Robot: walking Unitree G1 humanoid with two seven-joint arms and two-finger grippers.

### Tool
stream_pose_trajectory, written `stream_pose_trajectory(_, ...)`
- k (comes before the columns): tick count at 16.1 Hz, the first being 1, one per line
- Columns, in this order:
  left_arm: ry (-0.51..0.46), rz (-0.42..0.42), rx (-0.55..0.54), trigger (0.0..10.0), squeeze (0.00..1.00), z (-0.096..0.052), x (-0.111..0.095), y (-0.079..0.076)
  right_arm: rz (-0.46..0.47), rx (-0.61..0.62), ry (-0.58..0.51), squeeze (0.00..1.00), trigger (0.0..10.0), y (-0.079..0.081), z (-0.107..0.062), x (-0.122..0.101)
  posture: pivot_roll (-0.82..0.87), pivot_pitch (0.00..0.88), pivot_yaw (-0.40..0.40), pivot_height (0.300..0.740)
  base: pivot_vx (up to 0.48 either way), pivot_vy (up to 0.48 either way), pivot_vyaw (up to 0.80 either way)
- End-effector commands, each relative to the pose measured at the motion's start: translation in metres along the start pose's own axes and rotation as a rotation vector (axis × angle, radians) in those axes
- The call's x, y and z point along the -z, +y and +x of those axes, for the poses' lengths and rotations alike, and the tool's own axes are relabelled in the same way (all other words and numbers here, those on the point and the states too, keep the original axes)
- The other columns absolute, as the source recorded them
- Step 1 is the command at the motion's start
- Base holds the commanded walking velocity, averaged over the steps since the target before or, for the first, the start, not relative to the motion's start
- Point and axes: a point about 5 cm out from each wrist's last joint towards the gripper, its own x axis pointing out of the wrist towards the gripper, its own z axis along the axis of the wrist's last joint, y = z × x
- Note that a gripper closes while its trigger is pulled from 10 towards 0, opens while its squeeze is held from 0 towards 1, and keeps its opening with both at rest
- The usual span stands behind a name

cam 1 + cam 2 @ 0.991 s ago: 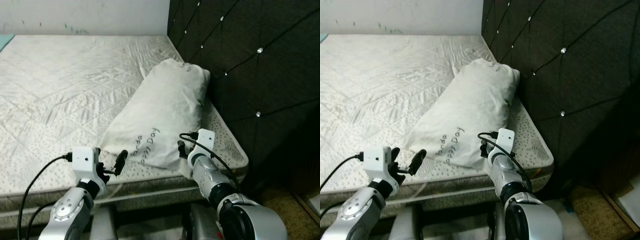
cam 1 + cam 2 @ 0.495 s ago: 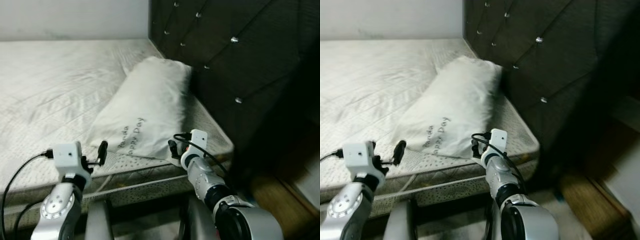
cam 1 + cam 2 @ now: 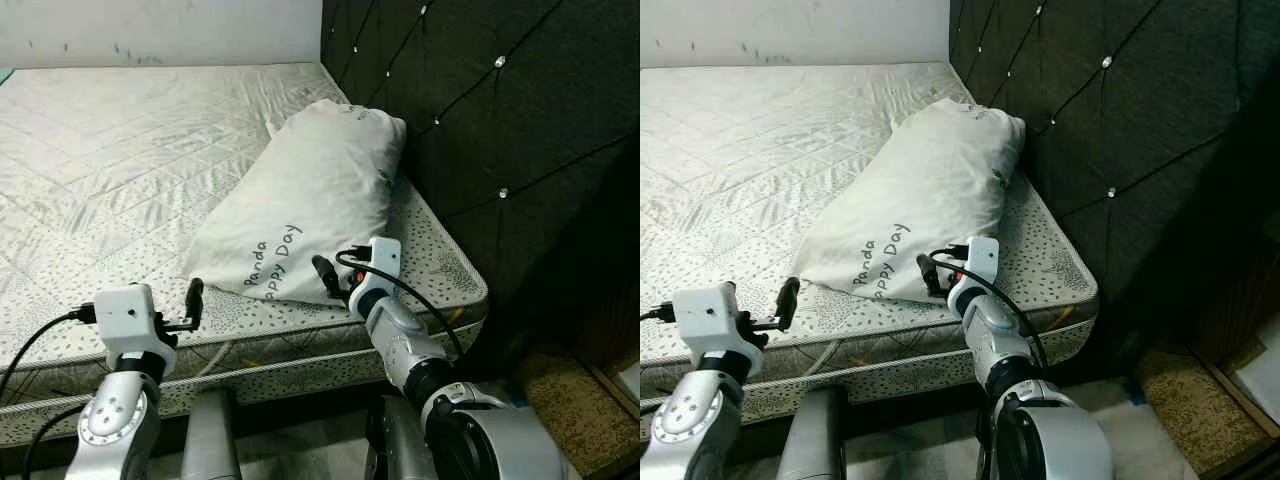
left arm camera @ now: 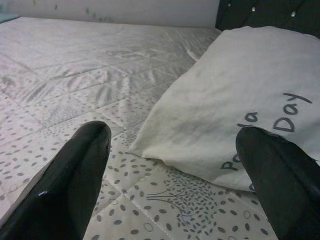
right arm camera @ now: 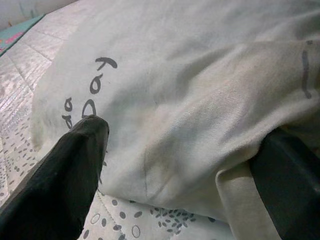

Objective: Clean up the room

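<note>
A: State the illumination of the head views.
B: Even, moderately bright and diffuse. The white quilted mattress (image 3: 120,150) is well exposed without glare. The dark tufted headboard (image 3: 520,120) is underexposed; only its studs glint.

A: Shadows?
B: Soft shade along the white printed pillow (image 3: 300,210) on its headboard side, and darkness below the mattress edge.

A: Focus in the wrist views?
B: The black fingers (image 4: 75,180) are blurred at close range; the pillow fabric (image 5: 190,90) is fairly sharp.
</note>
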Motion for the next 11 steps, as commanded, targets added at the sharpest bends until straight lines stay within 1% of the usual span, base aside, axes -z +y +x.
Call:
stream_pose_trajectory(1,-0.041,0.005,0.017,10.0,0.0,-0.001,-0.007,-0.004,-0.012,-0.046,-0.009,0.0,10.0,0.01,0.0,0.004,0.08,0.0,-0.06,0.532,0.0,0.0,0.0)
stream_pose_trajectory(2,-0.044,0.001,0.02,10.0,0.0,-0.001,-0.007,-0.005,-0.026,-0.059,-0.004,0.0,10.0,0.011,-0.001,0.007,0.08,0.0,-0.058,0.532,0.0,0.0,0.0)
stream_pose_trajectory(5,-0.049,0.006,0.03,10.0,0.0,-0.001,-0.008,-0.005,-0.027,-0.081,0.001,0.0,10.0,0.013,-0.002,0.01,0.08,0.0,-0.057,0.532,0.285,0.0,0.0)
stream_pose_trajectory(8,-0.048,0.006,0.026,10.0,0.0,-0.001,-0.007,-0.006,-0.064,-0.148,0.01,0.0,10.0,0.021,-0.001,0.011,0.09,0.0,-0.062,0.532,0.279,0.0,0.0)
stream_pose_trajectory(11,-0.045,0.002,0.033,10.0,0.0,-0.002,-0.006,-0.008,-0.068,-0.149,0.015,0.0,10.0,0.021,-0.002,0.011,0.08,0.0,-0.063,0.532,0.276,0.0,0.0)
